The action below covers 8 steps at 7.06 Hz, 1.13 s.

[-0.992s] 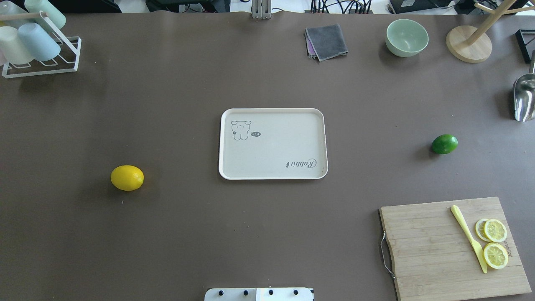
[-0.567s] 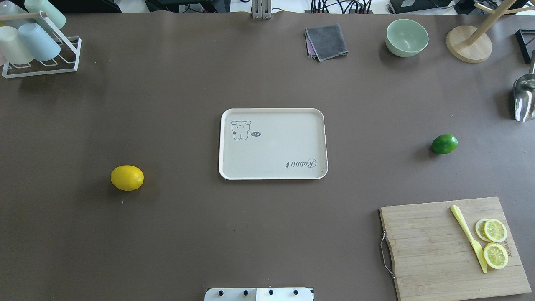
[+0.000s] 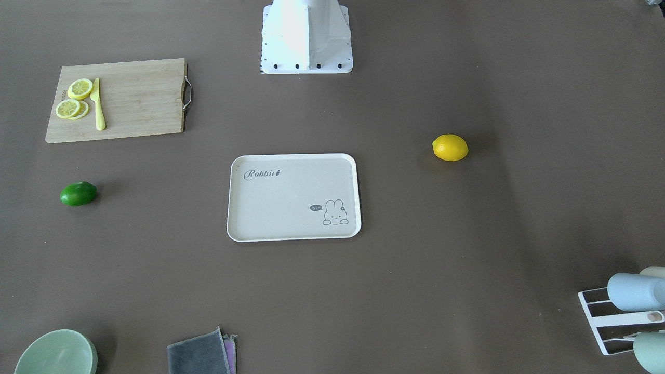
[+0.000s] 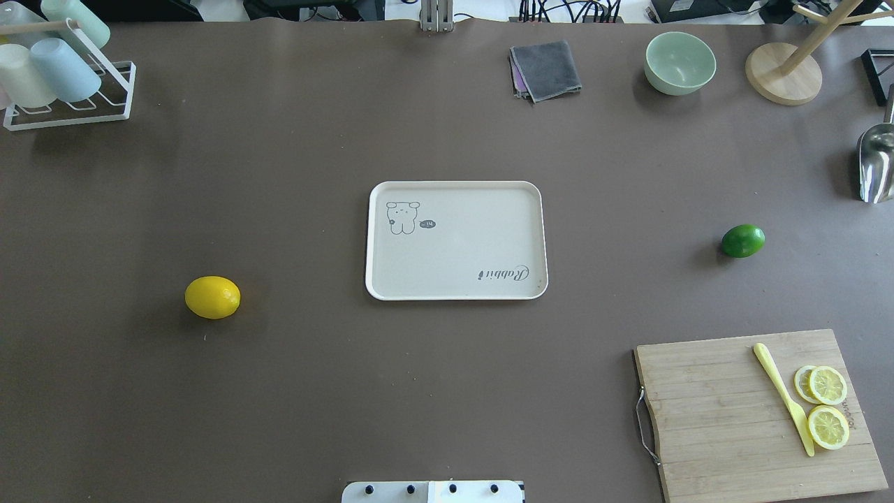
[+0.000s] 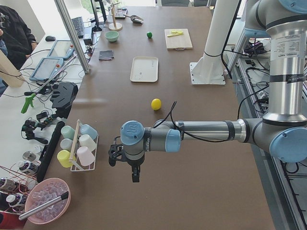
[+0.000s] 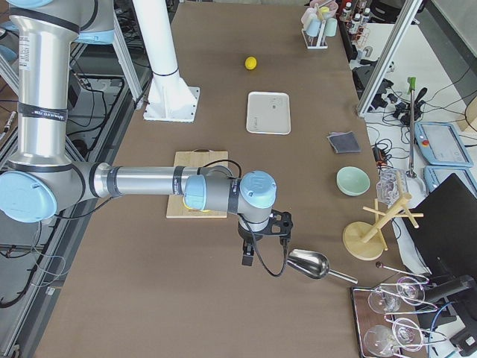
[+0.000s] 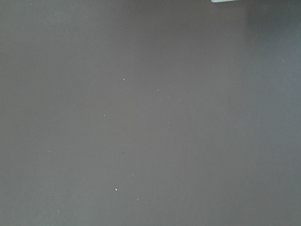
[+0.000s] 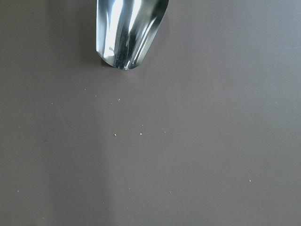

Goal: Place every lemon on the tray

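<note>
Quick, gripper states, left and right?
Left gripper: empty; open or closed, cannot tell, seen only from the side view.
Right gripper: empty; open or closed, cannot tell, same reason.

Light: bright, even, diffuse across the table (image 4: 279, 175) around the tray (image 4: 468, 237).
Shadows: soft, faint smudge beside the lemon (image 4: 212, 297) left of the tray.
Glare: white streaks on the scoop (image 8: 127, 28), far right of the tray.
Focus: exterior views sharp; wrist views slightly soft.
</note>
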Each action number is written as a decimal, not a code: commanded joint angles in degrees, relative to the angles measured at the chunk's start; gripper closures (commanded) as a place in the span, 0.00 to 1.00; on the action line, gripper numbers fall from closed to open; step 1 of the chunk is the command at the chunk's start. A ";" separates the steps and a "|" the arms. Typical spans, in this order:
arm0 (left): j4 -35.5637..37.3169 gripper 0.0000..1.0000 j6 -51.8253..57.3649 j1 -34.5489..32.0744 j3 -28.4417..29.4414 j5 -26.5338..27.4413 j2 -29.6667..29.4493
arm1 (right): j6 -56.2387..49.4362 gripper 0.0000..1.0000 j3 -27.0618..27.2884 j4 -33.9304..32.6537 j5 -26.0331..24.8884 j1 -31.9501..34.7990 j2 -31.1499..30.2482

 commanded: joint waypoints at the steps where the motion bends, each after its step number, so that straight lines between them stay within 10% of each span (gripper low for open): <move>1: -0.17 0.02 0.02 0.00 0.09 -0.05 0.09 | -0.18 0.00 0.22 -0.42 0.48 -0.01 -0.13; 8: -0.69 0.02 -10.97 0.18 -1.31 -0.22 -1.30 | 33.82 0.00 4.01 0.28 -0.13 -23.35 10.48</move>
